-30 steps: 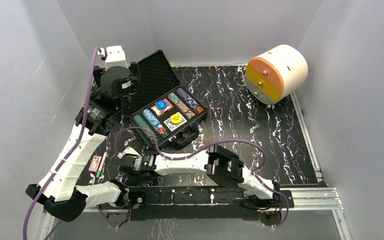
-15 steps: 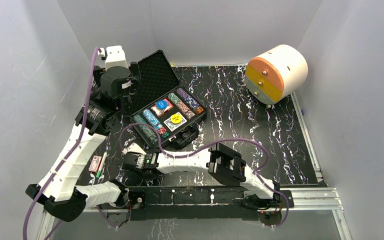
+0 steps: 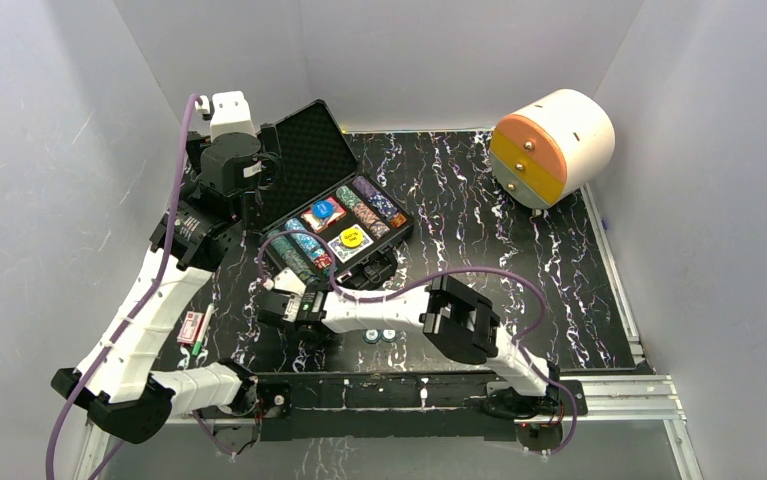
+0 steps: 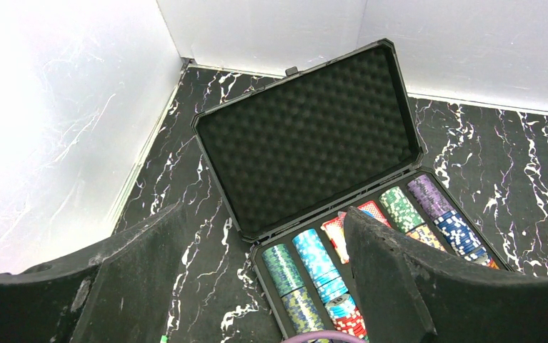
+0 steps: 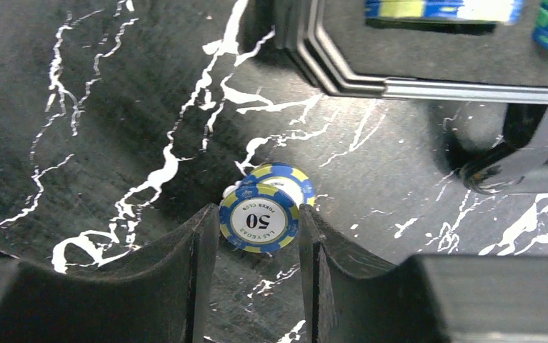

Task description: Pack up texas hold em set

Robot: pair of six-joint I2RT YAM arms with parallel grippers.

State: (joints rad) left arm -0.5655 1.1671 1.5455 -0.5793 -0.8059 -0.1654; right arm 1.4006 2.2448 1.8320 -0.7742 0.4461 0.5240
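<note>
Right arm (image 3: 371, 312) stretches low, leftward before the case (image 3: 306, 150). Right gripper (image 5: 256, 223) pinches a 50 chip (image 5: 259, 219) by its edges; left gripper (image 4: 260, 239) gapes empty

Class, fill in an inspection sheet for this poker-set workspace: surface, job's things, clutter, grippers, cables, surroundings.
Surface: black marbled table, two loose chips lying near the right arm.
Job's things: case open, lid up, rows of chips in its tray, yellow button and blue button on top.
Clutter: white cylinder with drawers at far right; small red-and-white item by the left arm, too small to identify.
Grippers: left gripper open above the case; right gripper shut on a blue-and-yellow chip marked 50.
Cables: purple cables run along both arms, one arching above the table.
Surroundings: white walls on three sides.
</note>
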